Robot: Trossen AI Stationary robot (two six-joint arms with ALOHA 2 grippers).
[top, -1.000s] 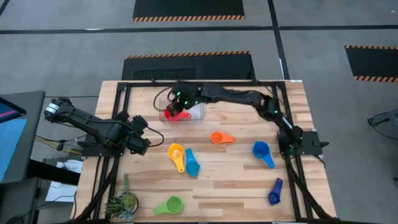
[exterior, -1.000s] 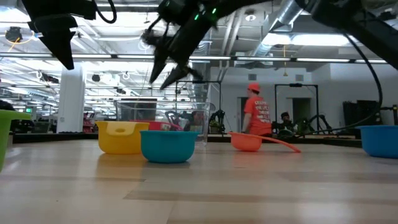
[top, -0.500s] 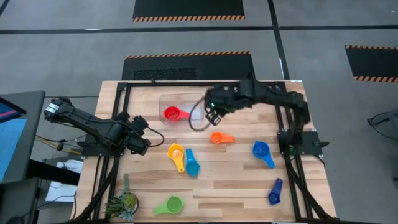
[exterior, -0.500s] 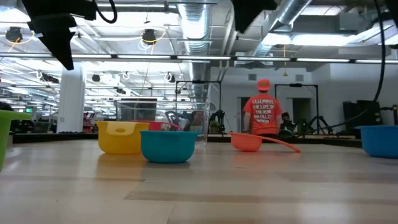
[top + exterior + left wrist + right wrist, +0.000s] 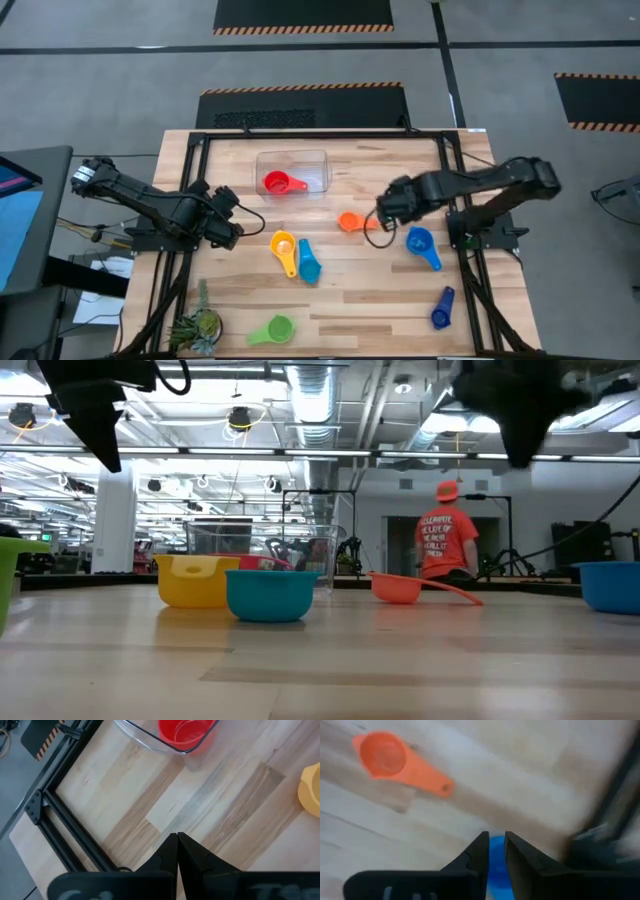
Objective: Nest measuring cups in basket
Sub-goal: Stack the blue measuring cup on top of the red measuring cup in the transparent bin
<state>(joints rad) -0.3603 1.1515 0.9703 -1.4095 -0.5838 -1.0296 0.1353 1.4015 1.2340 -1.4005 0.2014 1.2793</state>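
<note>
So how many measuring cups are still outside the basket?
6: orange mid-table, blue right, dark blue near right corner, yellow and light blue centre, green front.

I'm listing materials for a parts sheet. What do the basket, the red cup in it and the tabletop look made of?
Basket: clear, glossy plastic by the look, since the table shows through its walls. Red cup: smooth, evenly coloured plastic, probably moulded. Tabletop: pale wood planks with visible grain and seams, slightly glossy finish.
</note>
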